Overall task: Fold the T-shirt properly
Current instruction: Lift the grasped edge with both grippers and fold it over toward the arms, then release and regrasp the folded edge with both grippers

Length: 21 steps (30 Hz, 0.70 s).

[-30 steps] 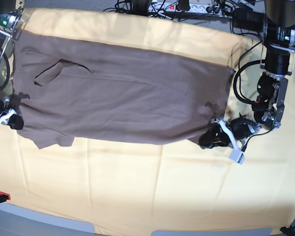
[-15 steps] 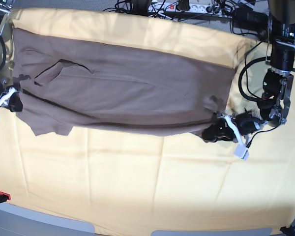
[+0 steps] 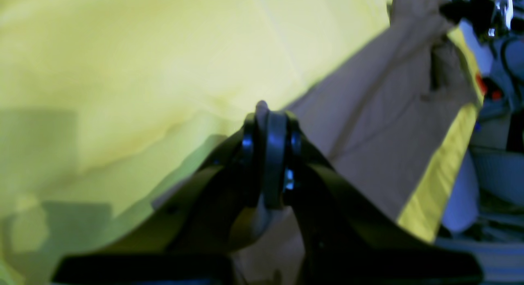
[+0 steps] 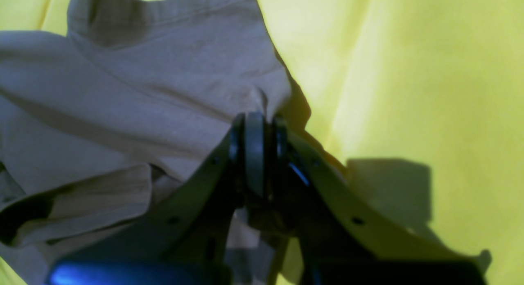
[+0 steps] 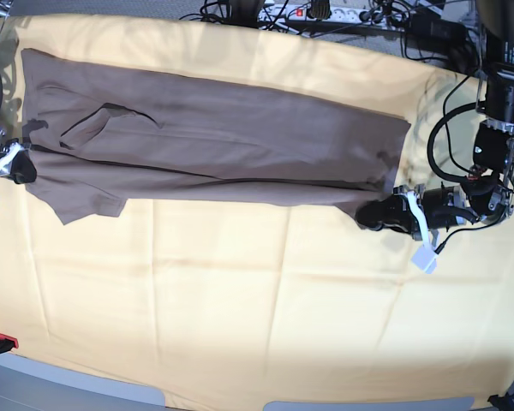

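Note:
The taupe T-shirt (image 5: 223, 145) lies lengthwise across the far half of the pale yellow cloth (image 5: 240, 308), with its near long edge raised and drawn back over the body. My left gripper (image 5: 370, 215) is shut on the shirt's near corner at the right end. In the left wrist view the jaws (image 3: 268, 113) pinch taupe cloth (image 3: 389, 125). My right gripper (image 5: 19, 168) is shut on the shirt's near edge at the left end, by a sleeve. In the right wrist view the gripper (image 4: 256, 119) clamps creased fabric (image 4: 143, 92).
The yellow cloth covers the whole table and runs wide in front of the shirt. Cables and a power strip (image 5: 308, 12) lie along the far edge. A small red item (image 5: 3, 342) sits at the near left corner.
Both grippers have moved toward the far side with the shirt's near edge in them. The shirt's visible band has become narrower and the left sleeve has followed.

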### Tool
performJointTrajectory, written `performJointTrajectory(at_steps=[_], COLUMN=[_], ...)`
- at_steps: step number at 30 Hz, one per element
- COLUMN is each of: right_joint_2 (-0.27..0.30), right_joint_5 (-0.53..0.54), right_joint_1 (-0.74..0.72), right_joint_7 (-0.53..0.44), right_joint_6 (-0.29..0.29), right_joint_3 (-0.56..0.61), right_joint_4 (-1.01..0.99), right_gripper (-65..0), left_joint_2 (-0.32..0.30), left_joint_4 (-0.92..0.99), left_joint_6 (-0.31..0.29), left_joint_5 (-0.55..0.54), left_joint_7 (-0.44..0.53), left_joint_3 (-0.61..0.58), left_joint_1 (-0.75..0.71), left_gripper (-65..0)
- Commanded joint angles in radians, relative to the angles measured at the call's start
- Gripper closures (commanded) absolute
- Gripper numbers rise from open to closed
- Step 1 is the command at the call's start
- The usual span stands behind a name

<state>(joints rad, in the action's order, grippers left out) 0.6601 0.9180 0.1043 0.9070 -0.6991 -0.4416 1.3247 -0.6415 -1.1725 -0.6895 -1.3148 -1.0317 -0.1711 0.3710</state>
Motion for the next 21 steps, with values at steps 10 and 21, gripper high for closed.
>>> performJointTrajectory(at_steps=[10, 21], right_joint_2=[0.078, 0.098], right_joint_5=[0.021, 0.021], right_joint_1=[-0.013, -0.013], right_joint_7=[0.023, 0.072], right_joint_6=[0.001, 0.001], right_joint_3=[-0.010, -0.010], right_joint_4=[0.017, 0.017], right_gripper=[0.0, 0.0], left_joint_2=[-0.081, -0.106], left_joint_4=[-0.068, -0.129], left_joint_6=[-0.009, -0.009], left_joint_5=[-0.140, -0.169], left_joint_7=[-0.128, -0.298], left_joint_3=[0.009, 0.008], left_joint_1=[0.024, 0.022], left_gripper=[0.0, 0.0])
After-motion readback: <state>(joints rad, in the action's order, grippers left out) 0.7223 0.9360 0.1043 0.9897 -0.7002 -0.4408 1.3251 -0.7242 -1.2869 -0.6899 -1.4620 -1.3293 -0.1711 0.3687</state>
